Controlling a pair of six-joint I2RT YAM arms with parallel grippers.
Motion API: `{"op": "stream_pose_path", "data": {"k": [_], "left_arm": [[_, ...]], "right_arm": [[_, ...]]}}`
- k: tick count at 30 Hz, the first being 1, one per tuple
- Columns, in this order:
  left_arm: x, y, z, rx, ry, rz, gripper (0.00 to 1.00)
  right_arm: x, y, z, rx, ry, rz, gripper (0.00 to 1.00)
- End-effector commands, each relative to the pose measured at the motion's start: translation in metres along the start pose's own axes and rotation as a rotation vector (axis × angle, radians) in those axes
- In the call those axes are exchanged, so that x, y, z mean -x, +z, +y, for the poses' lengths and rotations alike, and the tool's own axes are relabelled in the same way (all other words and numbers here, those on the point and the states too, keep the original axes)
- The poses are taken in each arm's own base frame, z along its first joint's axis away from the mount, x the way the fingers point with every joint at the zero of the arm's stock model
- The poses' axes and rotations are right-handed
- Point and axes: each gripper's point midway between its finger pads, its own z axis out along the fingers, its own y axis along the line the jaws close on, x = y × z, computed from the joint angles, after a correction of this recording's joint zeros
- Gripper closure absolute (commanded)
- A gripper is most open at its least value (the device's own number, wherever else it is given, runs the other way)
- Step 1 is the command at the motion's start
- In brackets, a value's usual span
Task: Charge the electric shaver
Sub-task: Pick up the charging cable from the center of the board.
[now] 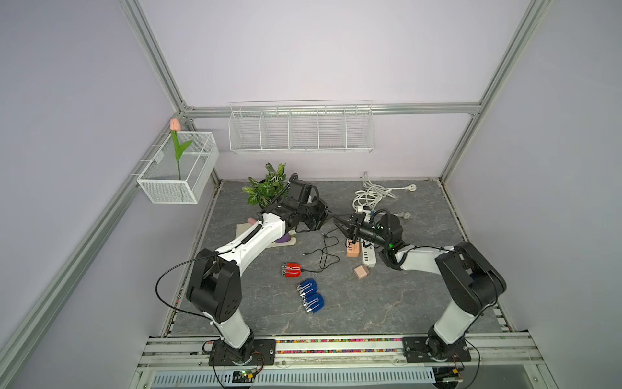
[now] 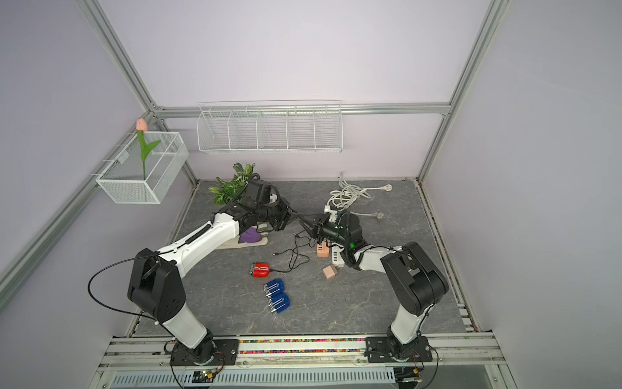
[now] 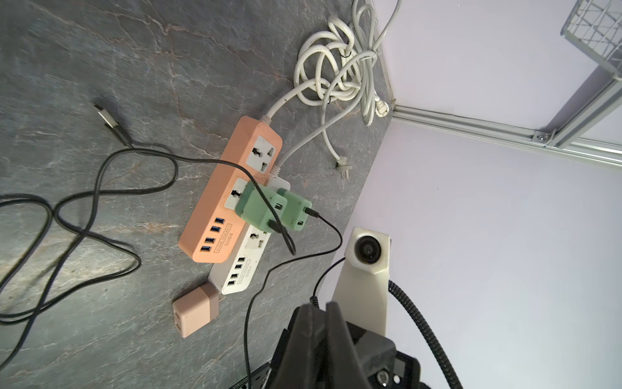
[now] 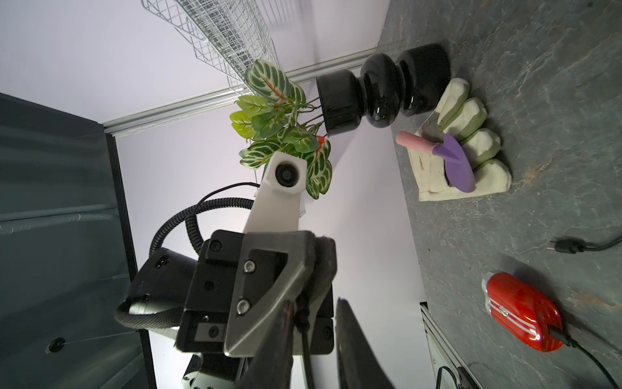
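Note:
A red electric shaver (image 1: 291,269) (image 2: 261,270) (image 4: 523,316) lies on the grey table with a black cable (image 4: 572,343) plugged into its end. Well behind it, above the table, my two grippers meet tip to tip. My left gripper (image 1: 331,216) (image 3: 319,304) is shut on the plug end of a thin black cable (image 4: 305,333). That cable hangs down between the fingers of my right gripper (image 1: 337,223) (image 4: 313,303), which stand apart with a gap beside it. Two green adapters (image 3: 259,208) with black cables sit in the power strips.
An orange power strip (image 3: 218,202) and a white one (image 3: 235,272) lie side by side by a pink adapter cube (image 3: 195,310). Loose black cable (image 1: 328,252), two blue shavers (image 1: 311,294), a potted plant (image 1: 267,188), a glove with a trowel (image 4: 464,148) and coiled white cord (image 1: 370,195) lie around.

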Motion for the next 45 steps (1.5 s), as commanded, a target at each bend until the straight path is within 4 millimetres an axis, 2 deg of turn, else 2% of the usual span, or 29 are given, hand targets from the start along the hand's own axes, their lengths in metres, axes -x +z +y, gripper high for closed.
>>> {"op": "stream_pose_path", "data": {"k": [1,4,13,16,17,19,23,24,26,33,35,40,43,45], "left_arm": [[-0.003,0.008,0.001,-0.021,-0.011,0.028,1.0],[-0.003,0.009,0.001,-0.022,-0.01,0.029,1.0],[-0.007,0.013,0.003,-0.019,-0.008,0.043,1.0],[-0.006,0.01,0.007,0.003,-0.008,0.031,1.0],[-0.005,0.006,0.008,0.012,-0.006,0.017,0.99],[-0.002,-0.004,0.011,0.05,-0.013,-0.022,0.83],[0.005,-0.038,0.04,0.182,-0.132,-0.122,0.55],[0.004,-0.047,0.051,0.218,-0.188,-0.135,0.52],[-0.006,-0.058,0.074,0.273,-0.314,-0.141,0.5],[-0.052,-0.08,0.16,0.349,-0.729,-0.217,0.53],[-0.061,-0.083,0.18,0.349,-0.825,-0.255,0.53],[-0.073,-0.082,0.208,0.351,-0.969,-0.309,0.52],[-0.08,-0.078,0.217,0.403,-1.023,-0.313,0.48],[-0.086,-0.069,0.221,0.417,-1.063,-0.303,0.45]], "right_arm": [[-0.005,0.001,0.015,0.064,0.019,0.007,0.77],[-0.005,0.0,0.014,0.061,0.023,0.008,0.78],[-0.002,-0.001,0.01,0.064,0.038,-0.007,0.93],[-0.002,-0.002,0.008,0.059,0.036,-0.014,0.93],[-0.002,-0.004,0.006,0.052,0.032,-0.016,0.93],[-0.004,-0.006,0.002,0.035,0.009,-0.009,0.93],[-0.012,-0.013,-0.006,-0.004,-0.09,0.037,0.93],[-0.015,-0.014,-0.008,-0.013,-0.119,0.061,0.93],[-0.02,-0.015,-0.013,-0.029,-0.166,0.107,0.93],[-0.045,-0.023,-0.033,-0.108,-0.347,0.266,0.93],[-0.049,-0.028,-0.038,-0.14,-0.378,0.291,0.93],[-0.058,-0.031,-0.034,-0.162,-0.42,0.337,0.93],[-0.061,-0.031,-0.029,-0.158,-0.431,0.35,0.93],[-0.061,-0.031,-0.026,-0.155,-0.434,0.352,0.93]]}}
